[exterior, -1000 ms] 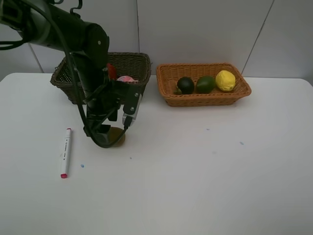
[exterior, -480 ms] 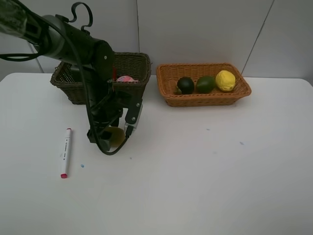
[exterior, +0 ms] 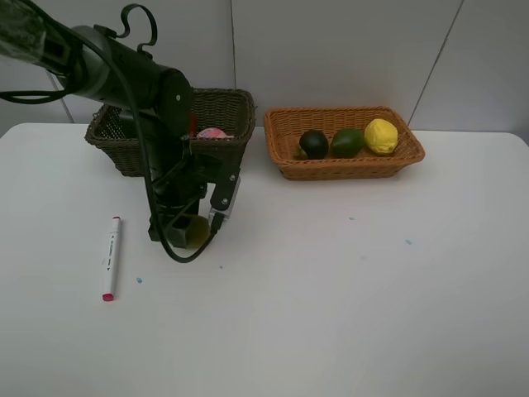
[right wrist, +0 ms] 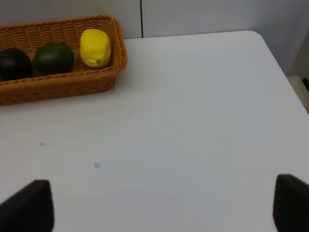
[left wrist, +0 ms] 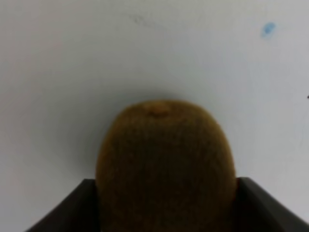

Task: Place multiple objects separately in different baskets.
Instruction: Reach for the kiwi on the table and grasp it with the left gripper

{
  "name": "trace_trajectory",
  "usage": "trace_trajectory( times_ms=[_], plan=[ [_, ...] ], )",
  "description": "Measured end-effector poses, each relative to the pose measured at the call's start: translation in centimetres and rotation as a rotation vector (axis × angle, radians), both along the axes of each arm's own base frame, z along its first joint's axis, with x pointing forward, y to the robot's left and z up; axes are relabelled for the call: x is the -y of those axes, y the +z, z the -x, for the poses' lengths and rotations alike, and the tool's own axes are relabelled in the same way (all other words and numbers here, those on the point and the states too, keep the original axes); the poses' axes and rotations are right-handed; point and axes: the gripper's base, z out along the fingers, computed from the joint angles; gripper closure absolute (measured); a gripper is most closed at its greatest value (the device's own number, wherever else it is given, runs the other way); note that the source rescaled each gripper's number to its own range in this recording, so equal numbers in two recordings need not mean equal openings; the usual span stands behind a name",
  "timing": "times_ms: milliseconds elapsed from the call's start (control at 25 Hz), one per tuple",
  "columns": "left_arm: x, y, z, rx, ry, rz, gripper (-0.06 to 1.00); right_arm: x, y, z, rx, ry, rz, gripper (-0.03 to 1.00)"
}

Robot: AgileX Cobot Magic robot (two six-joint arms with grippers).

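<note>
The left arm entered from the upper left of the high view, bent downward at its elbow, and ended with its wrist directed steeply toward the table. A black cable looped above the upper link, and another hung in a curve beside the wrist. The left gripper stood low over the surface, its two dark fingers flanking the brown kiwi on either side and touching it. The right arm lay outside the high view; the right gripper showed only its two dark fingertips at the edges of its wrist view, set wide apart with nothing between them.
</note>
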Motion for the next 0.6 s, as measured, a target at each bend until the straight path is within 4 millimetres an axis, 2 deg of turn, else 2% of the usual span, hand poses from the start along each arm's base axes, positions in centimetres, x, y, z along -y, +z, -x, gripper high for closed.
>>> trace_trajectory(
  times_ms=[600],
  plan=[
    [-0.01,0.0,0.02,-0.002,0.013,-0.002,0.32,0.0,0.0,0.0,0.0,0.0,0.0,-0.02]
  ],
)
